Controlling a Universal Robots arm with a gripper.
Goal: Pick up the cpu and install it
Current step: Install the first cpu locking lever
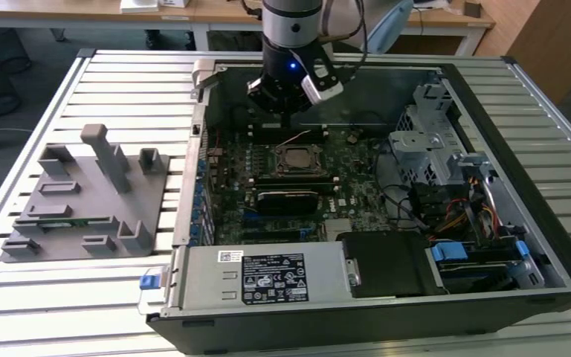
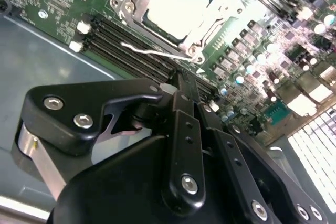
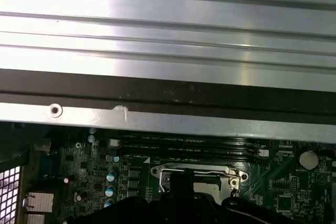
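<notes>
CPU (image 2: 176, 1) sits in the socket (image 1: 297, 158) mid-motherboard, inside the open PC case (image 1: 523, 223); placing looks done, the latch wire seems unclamped. Hand (image 1: 288, 113) hovers above the socket, fingers pressed together, holding nothing. Grey tray (image 1: 77, 201) lies near the slatted metal surface's (image 1: 87, 297) edge. Office desks behind.

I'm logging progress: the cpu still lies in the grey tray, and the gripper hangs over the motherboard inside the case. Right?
Not quite. The cpu sits in the motherboard socket, not in the grey tray; the second wrist view shows its pale metal top inside the socket frame. The rest holds: the gripper hangs over the motherboard inside the case.
</notes>
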